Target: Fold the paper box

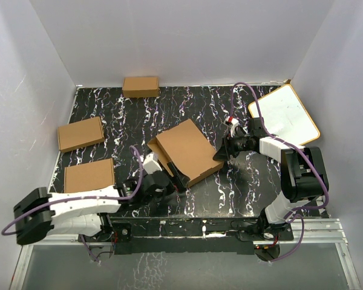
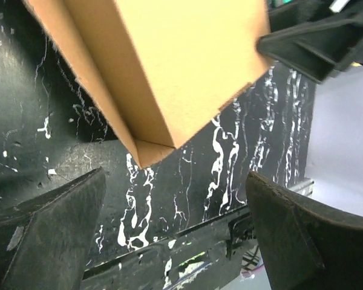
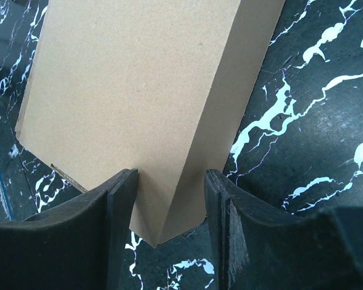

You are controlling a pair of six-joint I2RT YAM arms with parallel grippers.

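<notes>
The paper box [image 1: 189,151] is folded into a shallow brown box and lies askew in the middle of the black marbled table. My right gripper [image 1: 220,155] is at its right corner. In the right wrist view the box corner [image 3: 163,151] sits between the two fingers, and my right gripper [image 3: 171,181] is closed against it on both sides. My left gripper [image 1: 172,176] is at the box's near left corner, open and empty. In the left wrist view the box [image 2: 169,66] is just beyond the wide-open left gripper [image 2: 175,181], not touching it.
Three smaller ready-made cardboard boxes lie at the back [image 1: 140,86], the left [image 1: 80,133] and the near left [image 1: 89,175]. A white board with a tan rim [image 1: 284,113] leans at the back right. White walls enclose the table; its near edge has a metal rail.
</notes>
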